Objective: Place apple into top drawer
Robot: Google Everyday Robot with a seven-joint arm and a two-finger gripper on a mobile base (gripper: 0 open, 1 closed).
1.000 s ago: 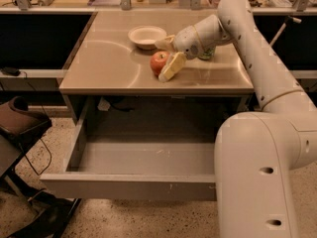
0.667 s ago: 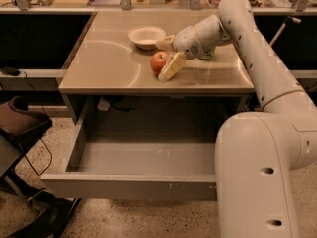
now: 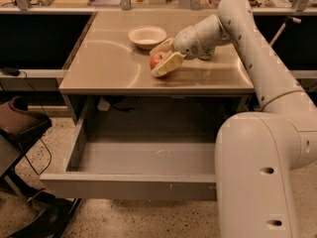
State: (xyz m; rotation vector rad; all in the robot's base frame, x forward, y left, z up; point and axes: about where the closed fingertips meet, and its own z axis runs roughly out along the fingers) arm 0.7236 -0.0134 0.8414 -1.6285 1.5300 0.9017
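Tabletop [image 3: 109, 63] bears a bowl [image 3: 147, 36], tool [image 3: 154, 63] closing on apple [image 3: 158, 58]; top drawer [image 3: 129, 185] open.

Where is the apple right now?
In the camera view, the apple sits on the table, right of its middle, between the gripper's closing fingers, just in front of the white bowl and above the open top drawer.

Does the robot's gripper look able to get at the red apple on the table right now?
Likely yes: the gripper is right at the small round red apple, with nothing between them; the white bowl sits apart behind.
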